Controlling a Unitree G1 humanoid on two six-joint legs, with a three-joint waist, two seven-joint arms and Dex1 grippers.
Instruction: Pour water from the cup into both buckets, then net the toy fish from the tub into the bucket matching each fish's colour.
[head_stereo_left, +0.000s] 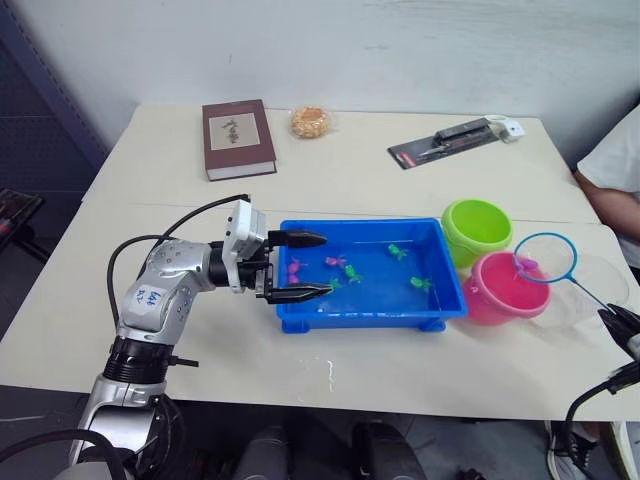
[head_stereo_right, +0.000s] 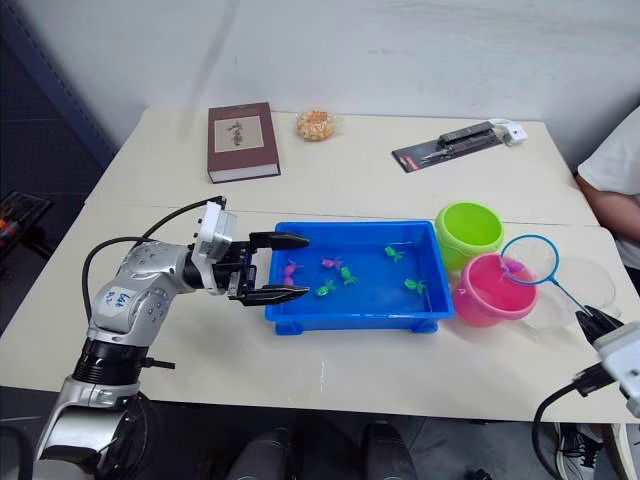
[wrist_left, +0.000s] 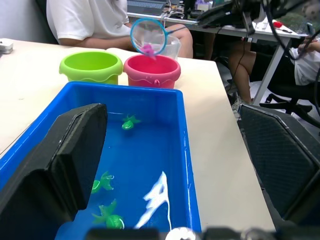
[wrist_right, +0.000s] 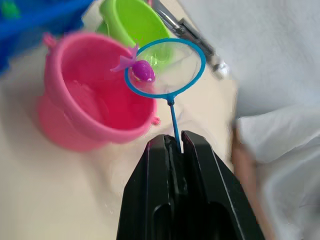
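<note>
Right gripper (wrist_right: 176, 142) squeezed tight on the thin handle of the blue net (wrist_right: 165, 67); pink fish (wrist_right: 141, 70) sitting in the net, right above the pink bucket's (head_stereo_left: 497, 290) far edge; handle slanting back toward the right arm, so probably just a tip of the net needed; left gripper (head_stereo_left: 297, 267) wide open at the blue tub's (head_stereo_left: 372, 310) end, holding nothing; green bucket (head_stereo_left: 476, 226) just beside.

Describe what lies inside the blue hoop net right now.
One pink fish sits in the net, held above the pink bucket. The bucket's bottom is too blurred to judge.
</note>
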